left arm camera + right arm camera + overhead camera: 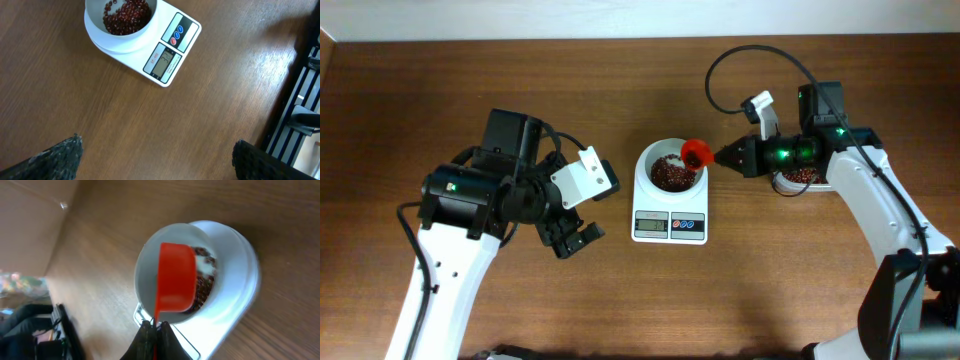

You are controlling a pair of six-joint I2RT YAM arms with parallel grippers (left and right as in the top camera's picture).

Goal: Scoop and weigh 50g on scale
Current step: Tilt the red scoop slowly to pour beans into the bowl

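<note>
Right gripper (722, 156) clenches a red scoop (694, 152) over the scale (670, 226) just ahead. Left gripper (576, 238) gapes, released.

Brown wood-grain table (620, 300) fills most of every view; the light on it is uneven, with a bright glare patch. Past the table's far edge is a pale off-white strip (620, 15), wall or floor unclear. Off the table's side there is a dim black slatted frame (300, 95). Beyond the table's edge in the right wrist view is a blurred tan surface (30, 215).

scale (670, 226) on table (770, 285); bowl (644, 160) on scale; beans (668, 177) in bowl; scoop (694, 153) above bowl's right rim
</note>
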